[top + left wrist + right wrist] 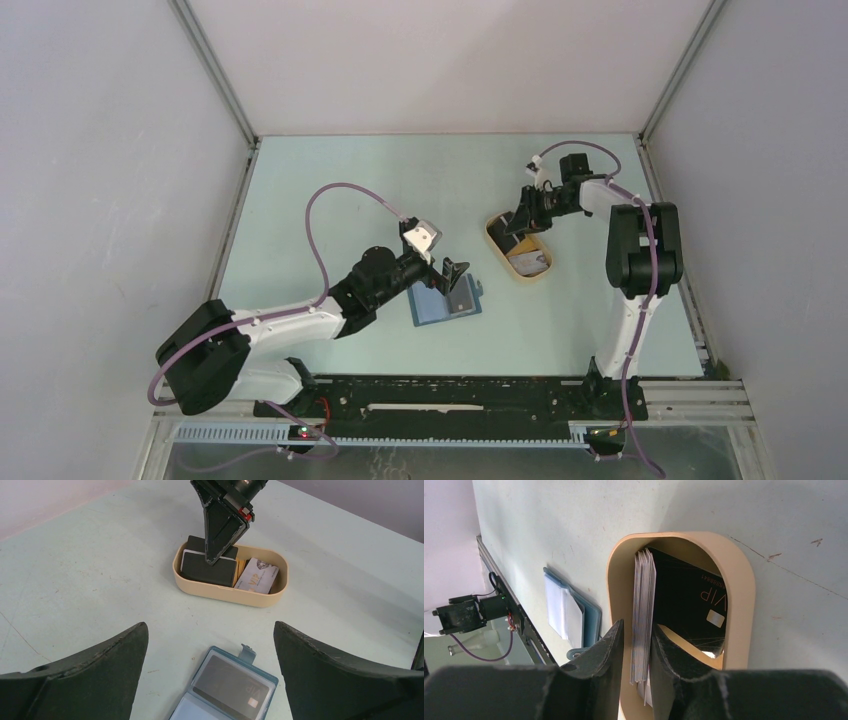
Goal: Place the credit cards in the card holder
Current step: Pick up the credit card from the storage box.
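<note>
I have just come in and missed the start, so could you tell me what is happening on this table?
The right pincer reaches into the beige tray, its fingers on either side of a stack of credit cards standing on edge; whether they squeeze it is unclear. The left pincer hangs wide open above the open card holder, where one dark card already lies. A pale card lies flat in the tray too.
</note>
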`<move>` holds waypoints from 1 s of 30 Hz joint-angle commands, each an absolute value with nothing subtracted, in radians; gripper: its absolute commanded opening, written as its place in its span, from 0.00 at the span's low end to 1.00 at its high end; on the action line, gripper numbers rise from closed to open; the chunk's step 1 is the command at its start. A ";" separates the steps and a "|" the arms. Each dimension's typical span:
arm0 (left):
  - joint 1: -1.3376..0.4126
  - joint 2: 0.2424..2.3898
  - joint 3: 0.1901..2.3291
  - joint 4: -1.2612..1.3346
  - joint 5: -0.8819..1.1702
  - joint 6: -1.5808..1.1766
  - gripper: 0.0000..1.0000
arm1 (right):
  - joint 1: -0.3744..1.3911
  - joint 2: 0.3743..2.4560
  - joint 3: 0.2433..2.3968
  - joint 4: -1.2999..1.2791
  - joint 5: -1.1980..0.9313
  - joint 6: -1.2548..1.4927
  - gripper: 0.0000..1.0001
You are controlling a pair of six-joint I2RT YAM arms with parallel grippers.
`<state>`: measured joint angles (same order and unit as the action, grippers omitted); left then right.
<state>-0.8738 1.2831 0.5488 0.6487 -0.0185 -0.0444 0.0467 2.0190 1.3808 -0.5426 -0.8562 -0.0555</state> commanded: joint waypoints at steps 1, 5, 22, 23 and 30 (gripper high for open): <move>-0.870 1.285 0.560 0.683 -0.008 -0.026 1.00 | 0.035 2.033 1.388 -0.554 -0.896 -0.038 0.32; -0.870 1.285 0.560 0.683 -0.008 -0.027 1.00 | 0.023 2.038 1.388 -0.554 -0.901 -0.031 0.33; -0.870 1.287 0.561 0.683 -0.008 -0.028 1.00 | -0.029 2.044 1.388 -0.555 -0.924 -0.017 0.32; -0.870 1.287 0.561 0.682 -0.008 -0.028 1.00 | -0.031 2.045 1.388 -0.555 -0.925 -0.016 0.31; -0.870 1.289 0.563 0.681 -0.008 -0.027 1.00 | -0.043 2.051 1.389 -0.556 -0.928 -0.012 0.28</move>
<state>-0.8738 1.2831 0.5488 0.6487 -0.0185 -0.0444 -0.0360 2.0392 1.3808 -0.5518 -0.9005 -0.0341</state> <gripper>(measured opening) 0.996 0.294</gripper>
